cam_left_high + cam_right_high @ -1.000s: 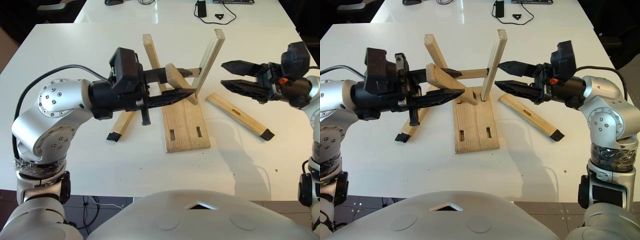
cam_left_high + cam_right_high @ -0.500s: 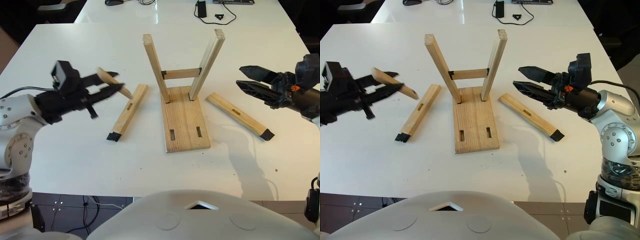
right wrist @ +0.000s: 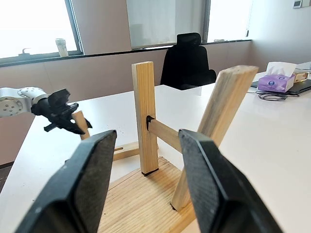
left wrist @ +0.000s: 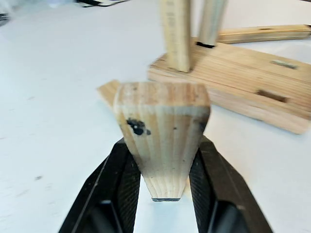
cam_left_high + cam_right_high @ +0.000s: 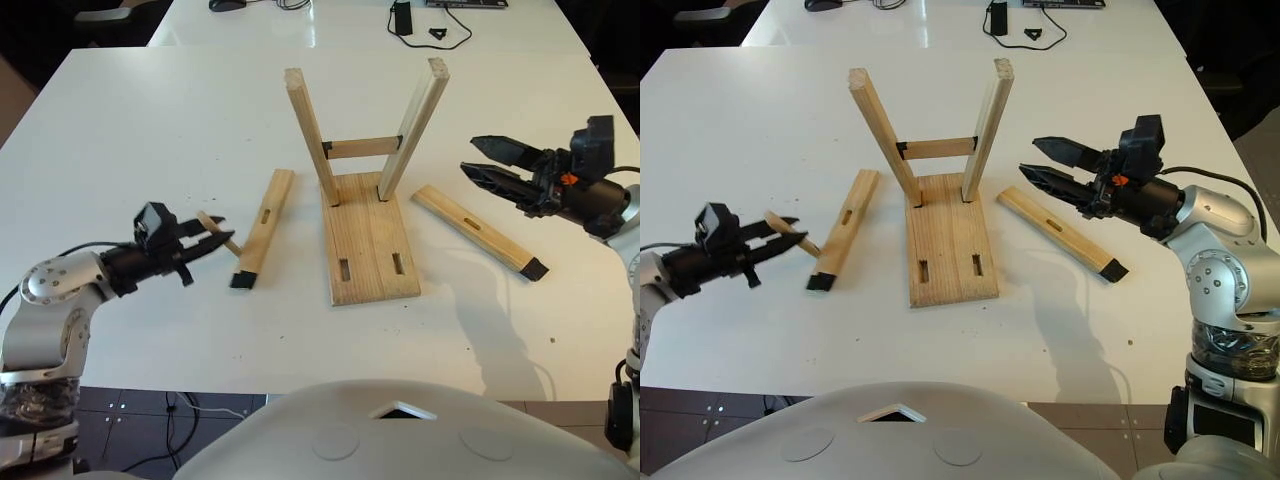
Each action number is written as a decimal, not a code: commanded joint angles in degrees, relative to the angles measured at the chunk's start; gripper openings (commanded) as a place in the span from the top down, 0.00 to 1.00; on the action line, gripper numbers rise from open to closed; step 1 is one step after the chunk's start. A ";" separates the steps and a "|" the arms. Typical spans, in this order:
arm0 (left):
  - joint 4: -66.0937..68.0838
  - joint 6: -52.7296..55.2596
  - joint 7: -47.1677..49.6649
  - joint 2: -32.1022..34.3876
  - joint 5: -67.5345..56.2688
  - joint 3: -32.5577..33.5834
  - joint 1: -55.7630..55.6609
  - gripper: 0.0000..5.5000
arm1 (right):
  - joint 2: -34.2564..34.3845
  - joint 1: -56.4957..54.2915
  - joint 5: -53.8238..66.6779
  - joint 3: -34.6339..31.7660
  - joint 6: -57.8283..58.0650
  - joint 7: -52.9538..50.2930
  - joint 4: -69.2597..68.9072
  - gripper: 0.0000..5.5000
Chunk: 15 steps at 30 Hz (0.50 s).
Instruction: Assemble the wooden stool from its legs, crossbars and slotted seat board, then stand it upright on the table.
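The slotted seat board (image 5: 372,245) lies flat mid-table. Two legs (image 5: 309,135) (image 5: 414,128) stand in its far slots, joined by a crossbar (image 5: 362,148). One loose leg (image 5: 262,225) lies left of the board, another (image 5: 476,230) right of it. My left gripper (image 5: 212,240) is low over the table, left of the loose leg, shut on a short crossbar (image 4: 163,138) between its fingers (image 4: 119,182). My right gripper (image 5: 470,156) hovers open to the right of the standing legs, above the right loose leg, its pads (image 3: 90,179) framing the legs.
The white table (image 5: 150,130) has free room at the front and far left. A second table behind carries cables and a black device (image 5: 402,16). A chair (image 3: 188,65) and a tissue box (image 3: 281,76) appear in the right wrist view.
My left arm has pulled away from the stool, swinging left and down to the table with the short crossbar held. The right gripper drew back to the right, then edged nearer again.
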 commanded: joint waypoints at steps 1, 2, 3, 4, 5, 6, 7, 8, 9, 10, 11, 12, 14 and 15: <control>-6.44 3.62 -1.58 1.22 -5.02 1.67 0.84 0.77 | -0.28 -0.45 0.23 -0.24 0.29 -0.41 0.13 0.57; -6.97 4.21 -0.97 1.09 -5.77 2.18 -0.11 0.77 | -0.24 -0.45 0.04 -0.07 0.20 -0.48 0.13 0.57; -6.84 4.44 -0.11 0.97 -5.85 2.61 -1.39 0.77 | -0.24 -0.50 -0.10 0.07 0.14 -0.51 0.17 0.57; -6.39 4.57 0.61 0.95 -5.70 2.89 -2.88 0.77 | -0.26 -0.56 -0.23 0.15 0.07 -0.52 0.24 0.57; -5.88 4.38 1.20 0.98 -5.45 2.95 -4.30 0.77 | -0.30 -0.69 -0.36 0.25 0.01 -0.52 0.37 0.57; -5.40 4.40 1.91 0.85 -5.31 2.73 -6.06 0.77 | -0.32 -0.90 -0.51 0.38 -0.04 -0.51 0.60 0.57; -4.93 4.59 2.43 0.57 -5.30 2.02 -8.31 0.77 | -0.34 -1.19 -0.84 0.65 -0.18 -0.52 0.92 0.57; -4.45 4.58 2.76 0.24 -5.03 1.00 -10.30 0.77 | -0.31 -1.44 -1.23 0.98 -0.37 -0.52 1.20 0.57; -3.88 4.40 2.96 -0.06 -4.28 -0.27 -11.99 0.77 | -0.22 -1.74 -1.58 1.37 -0.54 -0.53 1.48 0.57; -2.73 3.68 2.62 -0.25 -2.78 -2.22 -13.74 0.77 | -0.10 -2.03 -2.06 1.83 -0.73 -0.58 1.77 0.57; -0.87 2.72 2.35 -0.62 -1.04 -4.25 -15.53 0.77 | -0.09 -2.21 -3.30 2.73 -1.29 -0.58 2.10 0.57; 1.29 1.93 2.21 -1.08 0.39 -5.91 -17.29 0.77 | -0.14 -2.61 -5.23 4.14 -2.14 -0.72 2.74 0.57; 5.67 -0.18 1.35 -1.97 2.61 -8.22 -20.12 0.77 | 0.15 -3.31 -7.77 6.20 -3.41 -0.67 4.29 0.57; 7.79 -1.78 0.87 -2.16 4.04 -9.15 -21.22 0.77 | 0.29 -3.43 -8.19 6.59 -3.78 -0.51 4.65 0.57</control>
